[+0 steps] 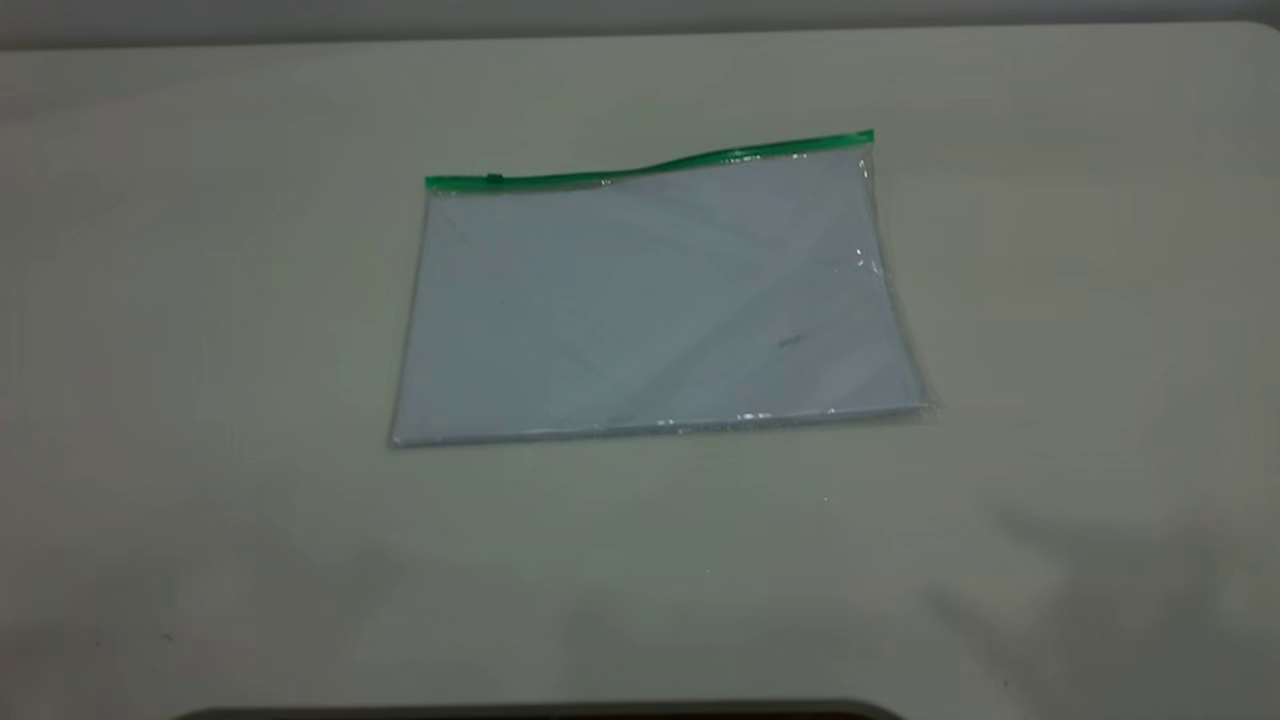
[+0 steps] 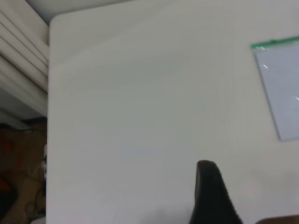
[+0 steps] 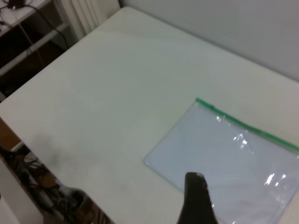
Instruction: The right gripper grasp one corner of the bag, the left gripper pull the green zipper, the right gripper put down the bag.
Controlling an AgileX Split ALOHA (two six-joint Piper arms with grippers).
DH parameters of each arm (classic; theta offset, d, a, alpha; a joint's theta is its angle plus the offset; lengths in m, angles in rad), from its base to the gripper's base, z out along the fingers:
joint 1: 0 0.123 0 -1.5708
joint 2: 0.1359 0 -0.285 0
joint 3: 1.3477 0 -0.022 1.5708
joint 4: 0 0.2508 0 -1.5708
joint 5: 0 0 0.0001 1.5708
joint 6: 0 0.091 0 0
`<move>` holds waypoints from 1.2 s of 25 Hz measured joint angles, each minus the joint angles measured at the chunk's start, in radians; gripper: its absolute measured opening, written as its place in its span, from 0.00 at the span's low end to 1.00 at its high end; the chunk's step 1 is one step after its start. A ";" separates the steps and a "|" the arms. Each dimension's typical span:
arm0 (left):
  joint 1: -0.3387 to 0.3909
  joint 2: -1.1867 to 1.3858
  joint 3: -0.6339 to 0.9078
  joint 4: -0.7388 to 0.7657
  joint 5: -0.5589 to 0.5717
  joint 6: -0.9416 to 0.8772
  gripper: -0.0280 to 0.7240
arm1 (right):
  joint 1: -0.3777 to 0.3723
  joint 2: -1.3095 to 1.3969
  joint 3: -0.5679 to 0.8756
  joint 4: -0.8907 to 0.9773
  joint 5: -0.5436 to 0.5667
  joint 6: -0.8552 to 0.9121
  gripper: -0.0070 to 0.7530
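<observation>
Pale table [image 1: 200, 400]: bag [image 1: 650, 310] lies flat, green zipper [image 1: 640, 172] at its far edge, ungrasped. Left gripper [image 2: 212, 196] and right gripper [image 3: 196, 200] hang apart; both open.

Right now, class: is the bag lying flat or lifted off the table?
Flat. The bag lies spread on the table, untouched.
</observation>
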 joint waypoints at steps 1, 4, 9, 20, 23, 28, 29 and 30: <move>-0.014 -0.063 0.041 -0.001 0.000 0.002 0.73 | 0.000 -0.024 0.025 0.000 -0.002 0.001 0.79; -0.038 -0.218 0.139 -0.006 0.000 0.005 0.73 | 0.000 -0.099 0.120 0.000 -0.027 0.002 0.79; -0.043 -0.386 0.286 -0.040 0.000 0.002 0.73 | 0.000 -0.229 0.269 -0.001 -0.056 0.002 0.79; -0.043 -0.491 0.522 -0.081 0.000 -0.041 0.73 | 0.000 -0.509 0.473 -0.077 -0.057 0.044 0.79; -0.043 -0.491 0.560 -0.083 0.000 -0.061 0.73 | 0.000 -0.556 0.501 -0.169 -0.024 0.122 0.79; -0.043 -0.491 0.614 -0.084 0.000 -0.068 0.73 | 0.000 -0.640 0.534 -0.334 0.014 0.228 0.79; -0.043 -0.491 0.615 -0.084 0.000 -0.068 0.73 | 0.000 -0.657 0.541 -0.357 0.023 0.247 0.79; -0.043 -0.491 0.615 -0.085 0.000 -0.068 0.73 | 0.000 -0.680 0.553 -0.382 0.030 0.261 0.79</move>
